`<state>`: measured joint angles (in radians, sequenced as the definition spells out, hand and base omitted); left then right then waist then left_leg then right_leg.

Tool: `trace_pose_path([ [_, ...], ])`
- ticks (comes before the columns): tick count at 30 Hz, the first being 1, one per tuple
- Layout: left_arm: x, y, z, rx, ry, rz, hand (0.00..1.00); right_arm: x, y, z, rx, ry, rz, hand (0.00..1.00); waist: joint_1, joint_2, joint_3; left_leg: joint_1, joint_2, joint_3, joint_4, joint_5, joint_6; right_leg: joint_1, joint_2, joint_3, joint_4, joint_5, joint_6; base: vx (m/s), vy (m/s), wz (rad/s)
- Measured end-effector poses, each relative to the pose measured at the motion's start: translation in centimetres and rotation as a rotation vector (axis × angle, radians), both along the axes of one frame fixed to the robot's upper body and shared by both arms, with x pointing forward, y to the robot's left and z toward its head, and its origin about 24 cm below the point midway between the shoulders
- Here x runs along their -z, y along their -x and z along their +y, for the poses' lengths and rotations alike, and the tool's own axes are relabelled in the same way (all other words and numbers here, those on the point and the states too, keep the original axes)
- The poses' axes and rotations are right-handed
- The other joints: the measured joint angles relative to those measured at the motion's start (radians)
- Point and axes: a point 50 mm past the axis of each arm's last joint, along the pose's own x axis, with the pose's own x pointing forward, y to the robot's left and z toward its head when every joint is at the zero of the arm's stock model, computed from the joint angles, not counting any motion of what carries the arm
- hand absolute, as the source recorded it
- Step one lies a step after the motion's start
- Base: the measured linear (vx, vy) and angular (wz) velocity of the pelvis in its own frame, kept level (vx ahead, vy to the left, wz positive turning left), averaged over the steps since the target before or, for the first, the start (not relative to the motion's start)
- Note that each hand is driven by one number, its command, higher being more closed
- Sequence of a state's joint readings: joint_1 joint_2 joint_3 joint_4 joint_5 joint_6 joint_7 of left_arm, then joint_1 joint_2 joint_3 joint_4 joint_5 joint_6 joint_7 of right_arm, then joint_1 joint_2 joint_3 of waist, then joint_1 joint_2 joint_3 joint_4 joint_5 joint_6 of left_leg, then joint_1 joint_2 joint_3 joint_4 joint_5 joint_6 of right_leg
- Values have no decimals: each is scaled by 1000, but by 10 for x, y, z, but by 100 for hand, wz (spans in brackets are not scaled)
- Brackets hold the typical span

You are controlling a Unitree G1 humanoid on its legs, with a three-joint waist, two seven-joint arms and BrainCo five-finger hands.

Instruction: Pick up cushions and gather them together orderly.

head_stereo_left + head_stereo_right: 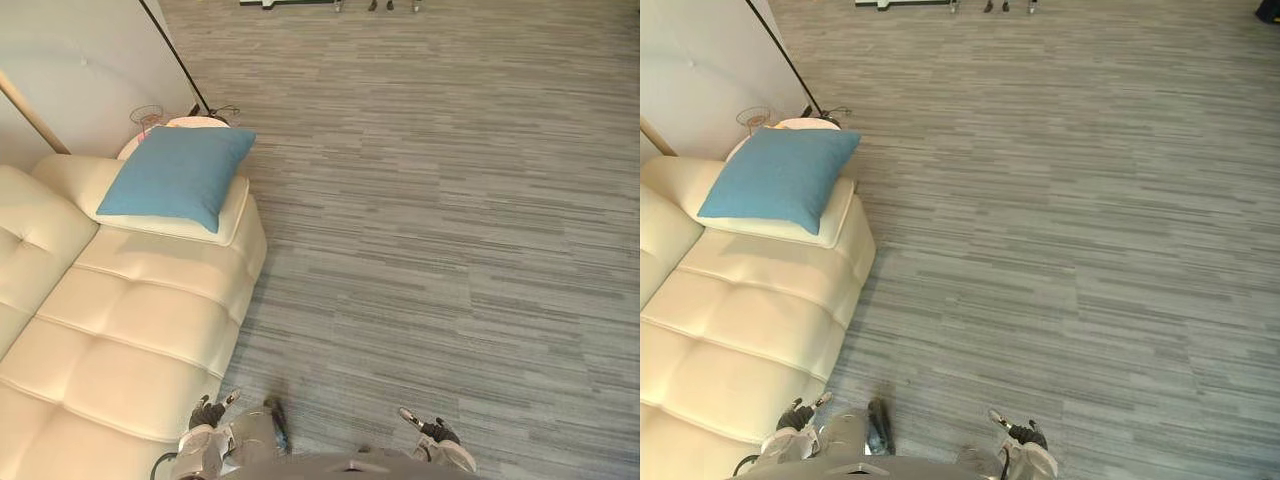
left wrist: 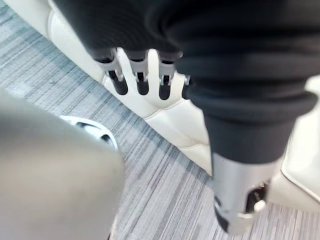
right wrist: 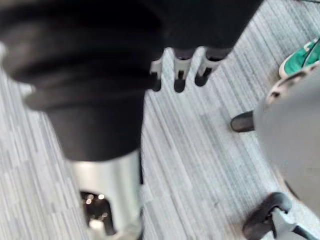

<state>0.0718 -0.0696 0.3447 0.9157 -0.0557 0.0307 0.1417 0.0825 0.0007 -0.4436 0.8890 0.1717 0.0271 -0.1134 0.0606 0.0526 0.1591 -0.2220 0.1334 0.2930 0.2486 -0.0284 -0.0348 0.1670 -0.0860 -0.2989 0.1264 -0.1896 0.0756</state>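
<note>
While both hands hang empty, blue cushion (image 1: 178, 175): lying flat at the far end of the cream sofa (image 1: 130, 330)
left hand (image 1: 207, 412): fingers straight and loose, just off the sofa's front edge
right hand (image 1: 432, 430): same deal, relaxed over the carpet (image 1: 450, 200)

Grey striped carpet floor (image 1: 450, 200) spreads right and far; a cream tufted sofa (image 1: 130, 330) stands near left; a white wall (image 1: 80, 60) rises far left.

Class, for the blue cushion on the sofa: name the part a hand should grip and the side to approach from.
Probably the floor-side edge of the blue cushion, coming from the carpet side: it lies flat on the end of the sofa, with that edge exposed for pinching.
</note>
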Motion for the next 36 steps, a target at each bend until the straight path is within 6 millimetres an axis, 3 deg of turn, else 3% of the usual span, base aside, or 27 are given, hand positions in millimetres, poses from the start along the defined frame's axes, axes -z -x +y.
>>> trace_pose_path([
  [1, 0, 0, 2, -5, -4, -2, 0, 0, -2, 3, -6, -7, -2, 0, 5, -21, -10, 2, -23, -4, 23, 11, 47, 12, -20, 23, 1, -22, 16, 441, 234, -28],
  [4, -2, 0, 14, -5, -36, -6, 0, 3, -3, 19, -12, -47, -5, 0, 13, -80, -42, 0, -50, 46, 101, -92, 67, -1, -75, 93, 52, -31, 10, 452, 216, -33],
  [6, -1, 1, 14, 2, -37, 0, 0, 4, -1, 23, -14, -60, 1, 0, 27, -86, -46, 50, -57, 76, 130, -161, 78, -58, -106, 156, 236, -29, 14, 420, 242, -47],
  [8, 2, 5, 17, 66, -54, 37, 0, 2, -7, 20, -47, -40, -8, 0, -3, -82, -41, 148, -76, 80, 106, -201, 88, -219, -140, 228, 658, 42, 90, 374, 200, 4],
  [9, 2, 7, 18, 73, -56, 45, 0, 2, -6, 20, -53, -37, -6, 0, -7, -79, -39, 174, -79, 78, 97, -206, 89, -241, -143, 227, 720, 42, 89, 377, 119, 27],
  [10, 3, 8, 18, 76, -56, 52, 0, 2, -6, 18, -53, -34, -3, 0, -11, -82, -37, 238, -90, 71, 57, -211, 87, -280, -157, 193, 803, 26, 65, 357, 76, 15],
  [11, 4, 10, 17, 81, -52, 63, 0, 2, -5, 17, -54, -30, -1, 0, -9, -79, -36, 314, -93, 72, -9, -210, 84, -315, -156, 133, 805, -20, 38, 399, 76, 10],
  [13, 5, 12, 16, 85, -50, 74, 0, 4, -4, 16, -57, -32, 8, 0, -16, -78, -36, 359, -91, 70, -59, -207, 79, -360, -144, 58, 719, -49, 20, 302, 25, 7],
  [15, 5, 7, 14, 95, -42, 73, 0, 3, -5, 12, -57, -22, 8, 0, -25, -70, -31, 407, -86, 49, -112, -213, 67, -441, -86, 13, 440, -33, -10, 321, -66, 17],
  [16, 5, 7, 13, 98, -40, 77, 0, 2, -5, 11, -56, -19, 7, 0, -27, -66, -29, 412, -83, 42, -117, -216, 62, -451, -73, 13, 375, -10, -11, 262, -92, 38],
  [19, 6, 8, 11, 96, -33, 85, 0, 3, 3, 3, 14, -17, 13, 0, -38, -60, -17, 465, -83, -20, -126, -272, 25, -448, -60, 17, 14, 191, -6, 403, -202, 63],
  [21, 8, 10, 5, 94, -19, 93, 0, 2, 5, -2, 30, -8, 14, 0, -38, -47, -11, 515, -59, -84, -125, -325, -2, -444, -55, 42, 67, 317, -28, 516, -254, 76],
  [23, 10, 12, -7, 89, 23, 97, 0, 0, 7, -12, 36, 20, 11, 0, -44, 0, -16, 527, -21, -148, -126, -339, 18, -467, -41, 32, 207, 217, -24, 485, -234, 73],
  [24, 10, 11, -14, 79, 49, 86, 0, -3, 3, -16, 52, 31, -10, 0, -31, 23, -12, 527, -5, -214, -99, -296, 0, -485, -43, 22, 307, 130, -42, 489, -294, 51],
  [26, 10, 13, -15, 59, 54, 85, 0, -4, 1, -17, 59, 31, -18, 0, -32, 34, -19, 484, 17, -272, 3, -270, -8, -460, -46, -11, 340, 74, -54, 483, -308, 56],
  [27, 10, 13, -13, 54, 54, 83, 0, -4, 1, -15, 60, 24, -16, 0, -39, 28, -15, 398, 34, -320, 197, -235, -50, -415, -49, -50, 346, 33, -55, 498, -280, 76],
  [28, 8, 9, -9, 47, 42, 62, 0, -3, 2, -13, 52, 21, -11, 0, -37, 31, -11, 306, 47, -355, 408, -151, -99, -366, -47, -84, 339, 7, -67, 481, -257, 73],
  [29, 7, 8, -8, 38, 39, 57, 0, -2, 2, -12, 39, 21, -8, 0, -33, 29, -9, 260, 57, -355, 502, -104, -108, -341, -46, -96, 330, -2, -75, 452, -188, 43],
  [30, 7, 8, -6, 29, 35, 54, 0, -3, 1, -11, 22, 23, -8, 0, -25, 29, -8, 186, 85, -332, 650, -73, -97, -298, -34, -106, 304, -12, -81, 430, -135, 15],
  [31, 5, 5, -1, 32, 20, 43, 0, -3, -3, -8, 18, 15, -14, 0, -15, 18, -4, 112, 106, -260, 744, -105, -56, -226, -22, -109, 242, -12, -81, 424, -117, 5],
  [35, 0, -3, 6, 33, -8, 4, 0, -1, -3, 0, 7, -3, -9, 0, -6, -13, 10, 20, 102, -85, 590, -191, -38, -84, -46, -119, 119, 7, -51, 392, -43, 2],
  [36, 0, -4, 5, 38, -10, 0, 0, 0, -1, 1, 9, -6, -2, 0, -6, -13, 11, 8, 91, -16, 449, -190, -33, -61, -55, -126, 109, 10, -46, 361, 87, 11],
])
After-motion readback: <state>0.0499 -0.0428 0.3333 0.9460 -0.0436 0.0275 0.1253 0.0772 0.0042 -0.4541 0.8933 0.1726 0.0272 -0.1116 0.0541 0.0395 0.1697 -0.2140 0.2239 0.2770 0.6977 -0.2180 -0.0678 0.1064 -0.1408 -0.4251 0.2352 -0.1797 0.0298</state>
